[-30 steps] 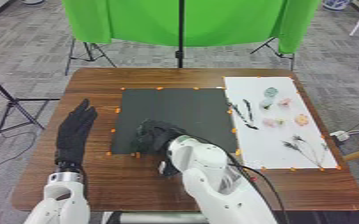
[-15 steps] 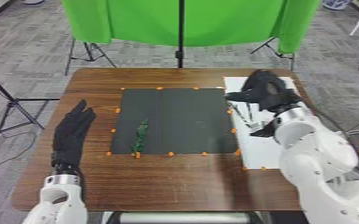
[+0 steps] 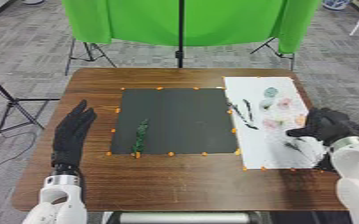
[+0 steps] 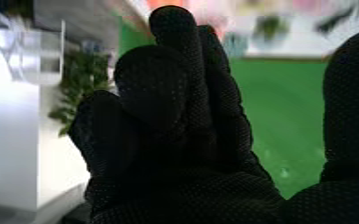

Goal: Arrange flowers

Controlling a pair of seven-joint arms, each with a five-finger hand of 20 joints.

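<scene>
Your black-gloved right hand [image 3: 329, 125] is hanging wide, partly hiding thin dark sprigs [image 3: 293, 146] on the white rectangular sheet [image 3: 262, 156]; your straight-fingered left hand [image 3: 71, 131] is waiting; a slim green leafy sprig [image 3: 141, 136] is lying on the dark mat [image 3: 189, 120]

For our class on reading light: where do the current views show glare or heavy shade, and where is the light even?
Right wrist view: washed-out white glare beside the background leaves, and the right hand nearly black; head view: fairly even light, the white sheet bright, the dark mat without strong glare.
</scene>
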